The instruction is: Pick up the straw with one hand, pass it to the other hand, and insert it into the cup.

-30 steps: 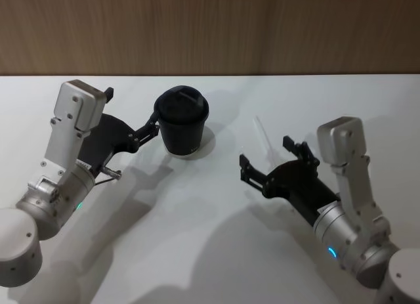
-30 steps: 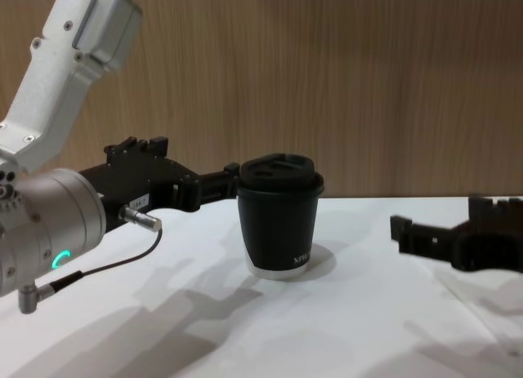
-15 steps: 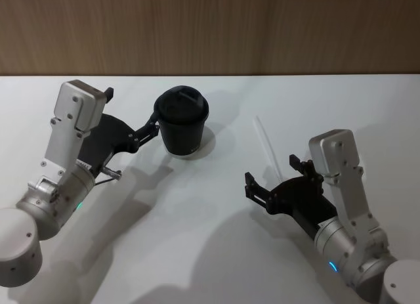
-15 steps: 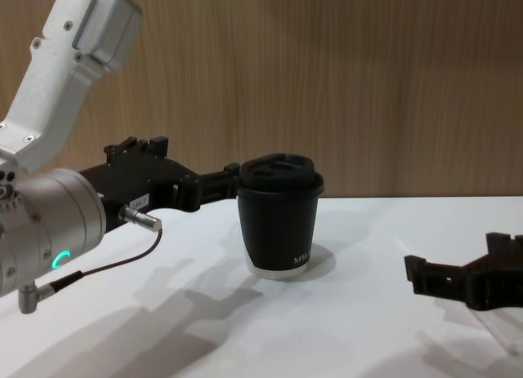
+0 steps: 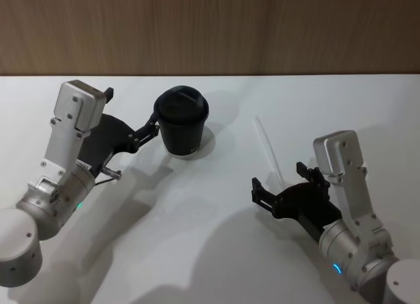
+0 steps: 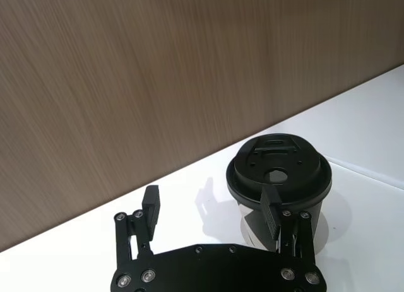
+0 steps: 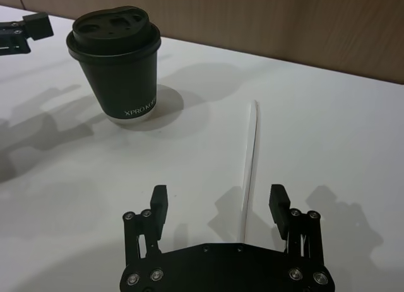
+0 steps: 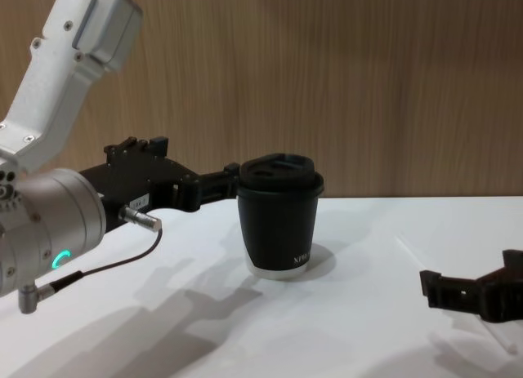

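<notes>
The black cup [image 5: 182,123] with its domed lid stands upright at the table's back, left of centre, and also shows as the cup [image 8: 279,219] from the chest. My left gripper [image 5: 132,107] is open beside it, with one finger close against the cup [image 6: 278,178] near the lid rim; I cannot tell if they touch. The thin white straw [image 5: 266,146] lies flat to the right of the cup. My right gripper [image 5: 279,177] is open and low over the table. Its fingers straddle the near end of the straw [image 7: 249,166], which lies nearer one finger than the other.
The white table [image 5: 210,238] runs back to a wood-panelled wall [image 5: 210,28]. A thin cable [image 8: 106,268] loops under my left wrist. Shadows of both arms fall on the tabletop.
My right gripper has pulled back toward me and sunk lower, from near the straw's middle to its near end. The left gripper, cup and straw have not moved.
</notes>
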